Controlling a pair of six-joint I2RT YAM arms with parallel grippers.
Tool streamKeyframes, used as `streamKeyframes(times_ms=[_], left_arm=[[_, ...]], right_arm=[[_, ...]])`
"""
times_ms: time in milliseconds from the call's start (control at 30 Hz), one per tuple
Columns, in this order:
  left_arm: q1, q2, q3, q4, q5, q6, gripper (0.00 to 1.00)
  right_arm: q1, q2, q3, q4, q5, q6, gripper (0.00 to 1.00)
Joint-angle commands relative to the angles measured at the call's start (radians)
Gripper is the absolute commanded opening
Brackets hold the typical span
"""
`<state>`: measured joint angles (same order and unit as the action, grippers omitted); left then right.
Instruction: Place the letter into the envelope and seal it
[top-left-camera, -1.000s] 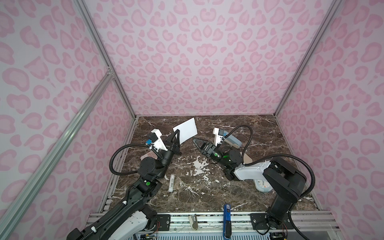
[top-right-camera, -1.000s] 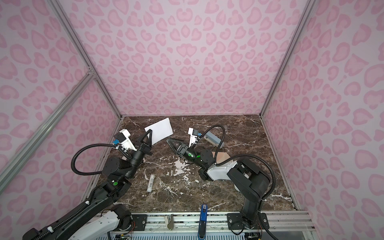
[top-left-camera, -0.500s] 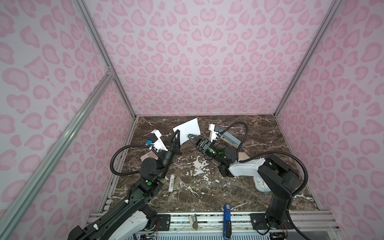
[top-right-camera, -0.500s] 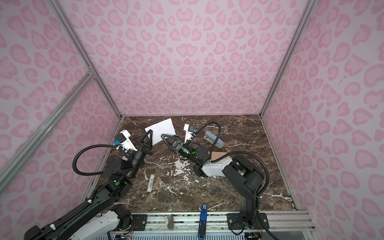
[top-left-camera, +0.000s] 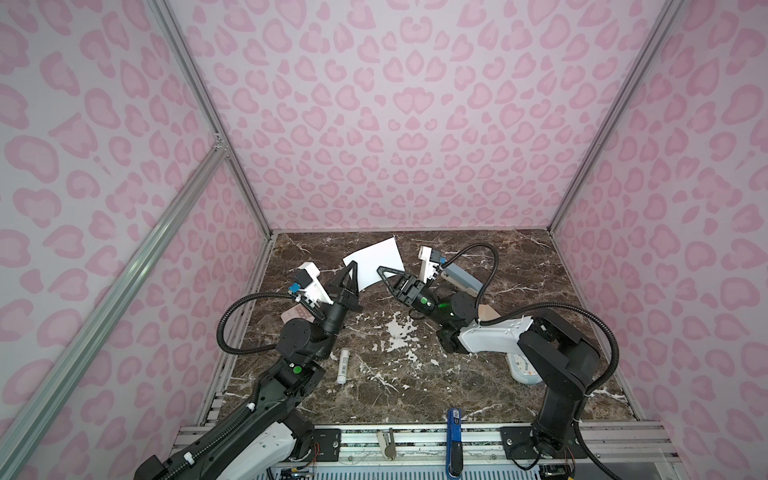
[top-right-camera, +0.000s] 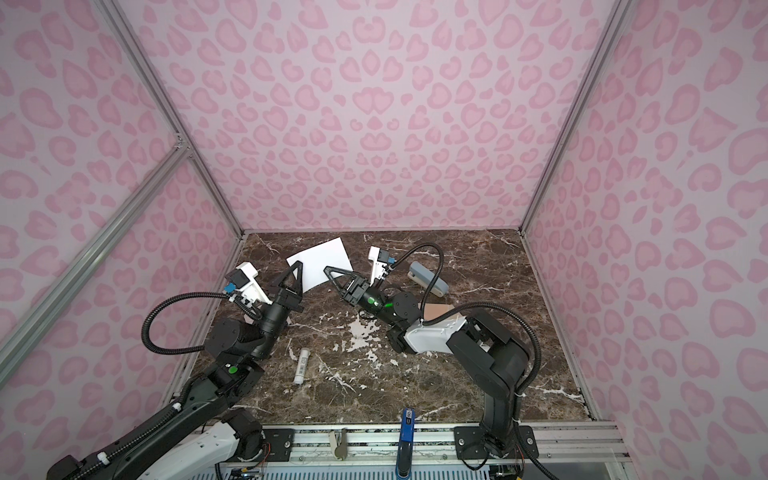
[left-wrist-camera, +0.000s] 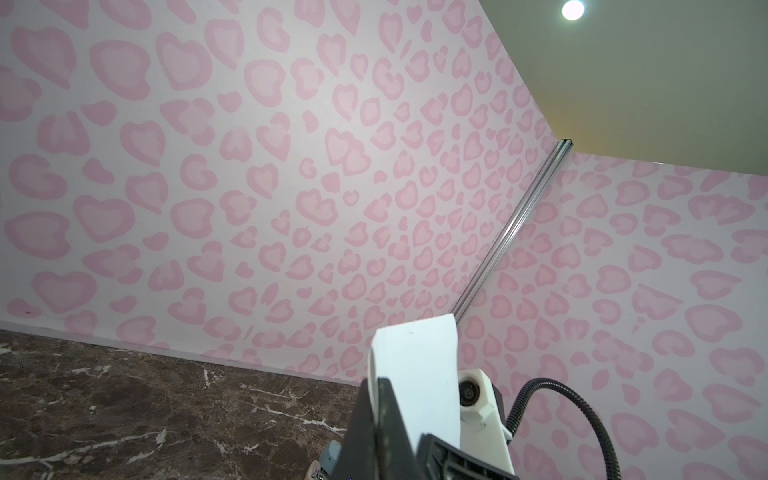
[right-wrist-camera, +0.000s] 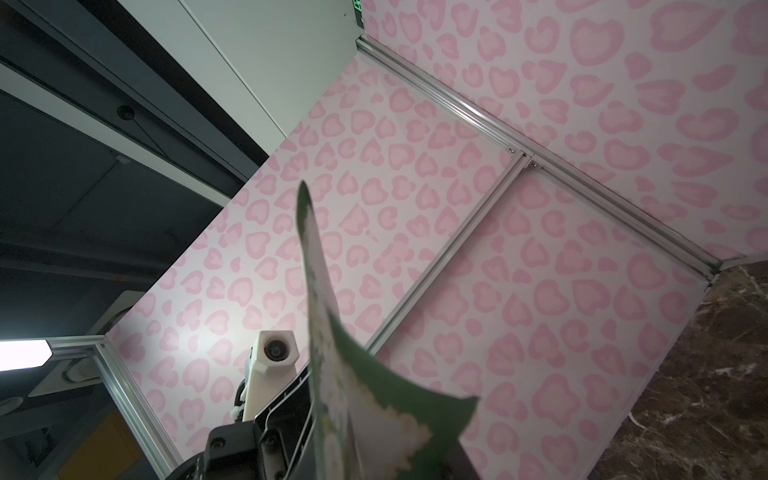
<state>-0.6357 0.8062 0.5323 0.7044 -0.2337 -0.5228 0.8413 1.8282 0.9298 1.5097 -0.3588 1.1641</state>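
The letter (top-left-camera: 376, 259) is a white card held tilted above the back of the table, and its green-edged face (right-wrist-camera: 332, 374) shows in the right wrist view. My left gripper (top-left-camera: 352, 266) is shut on the card's left corner, with the white sheet (left-wrist-camera: 419, 374) rising from between its fingers. My right gripper (top-left-camera: 384, 276) has reached the card's lower right edge. Its jaws stand apart with that edge between them, not pinching it. Only a peach corner of the envelope (top-left-camera: 486, 311) shows, flat on the table behind the right arm.
A pink calculator (top-left-camera: 297, 318) lies under the left wrist. A white glue stick (top-left-camera: 343, 365) lies mid-left on the marble table (top-left-camera: 415, 386). A grey stapler-like block (top-left-camera: 461, 278) sits at the back right. A round white device (top-left-camera: 521, 368) lies by the right arm's base.
My right gripper has moved left and back to the letter's edge, and its jaws have narrowed around it. The left gripper still holds the letter in the same place.
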Motion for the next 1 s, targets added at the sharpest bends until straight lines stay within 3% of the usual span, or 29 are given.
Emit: streamKeyframes(times_ms=[0,100,333,967], left_arm=[[0.001,0.000,0.000,0.029,-0.013,-0.006,0.04],[0.001,0.003,0.010,0.027,-0.010,-0.009,0.04],[0.001,-0.004,0.015,0.022,-0.009,-0.009,0.04],[0.001,0.023,0.026,0.033,0.011,-0.039,0.04]], right_arm=[[-0.001,0.005,-0.018,0.050,0.013,-0.003,0.62],[-0.010,0.007,-0.037,0.050,0.035,0.002,0.69],[-0.052,-0.012,-0.066,0.050,0.034,0.004,0.74],[-0.077,0.055,0.039,0.050,-0.063,0.077,0.74]])
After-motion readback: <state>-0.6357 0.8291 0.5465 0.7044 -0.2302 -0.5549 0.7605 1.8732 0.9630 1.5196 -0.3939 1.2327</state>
